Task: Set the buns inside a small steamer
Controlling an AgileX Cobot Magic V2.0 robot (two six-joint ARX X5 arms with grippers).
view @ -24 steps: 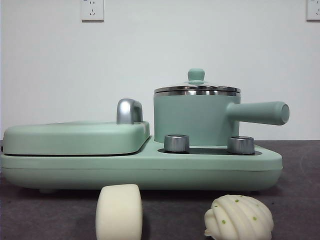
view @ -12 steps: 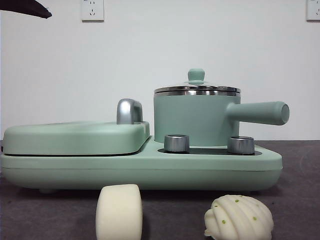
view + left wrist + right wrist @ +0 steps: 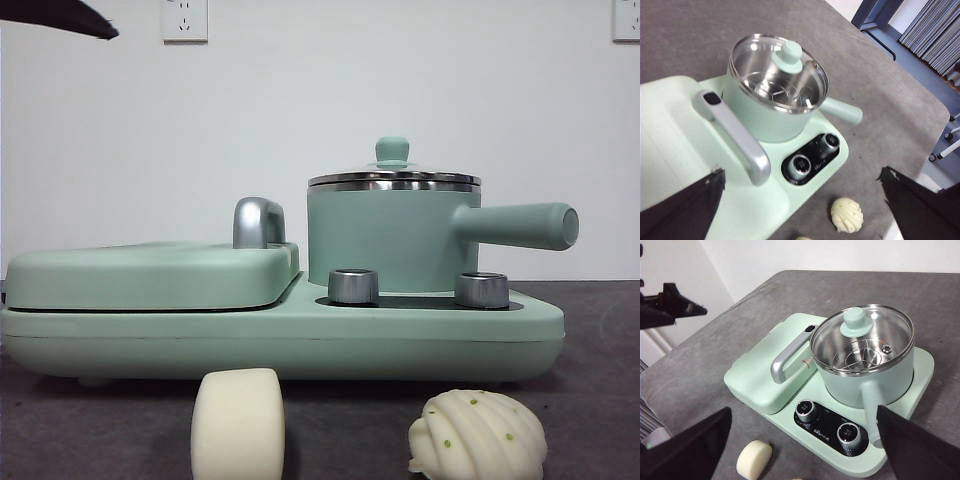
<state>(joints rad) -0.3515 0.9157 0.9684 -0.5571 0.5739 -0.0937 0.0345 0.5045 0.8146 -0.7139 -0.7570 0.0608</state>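
Observation:
The small steamer (image 3: 390,235), a mint-green pot with a long side handle, stands on the right of the cooker base with its glass lid (image 3: 392,178) on. In front of the base lie the buns: a smooth cream cylinder bun (image 3: 237,428) and a ridged shell bun (image 3: 478,435) with green specks. My left gripper (image 3: 801,174) hovers open high above the cooker, with the shell bun (image 3: 846,215) far to its right. It shows as a black tip (image 3: 60,15) at the front view's top left corner. My right gripper (image 3: 804,411) also hangs open high up, to the right of the cylinder bun (image 3: 754,458) and steamer (image 3: 862,352).
A flat mint-green hinged griddle (image 3: 150,275) with a chrome handle (image 3: 258,222) fills the left half of the base. Two steel knobs (image 3: 353,286) sit in front of the pot. The pot handle (image 3: 520,225) sticks out to the right. A white wall stands behind.
A black arm tip has come into the front view's top left corner and crept a little rightward. The buns, the steamer and its lid have not moved.

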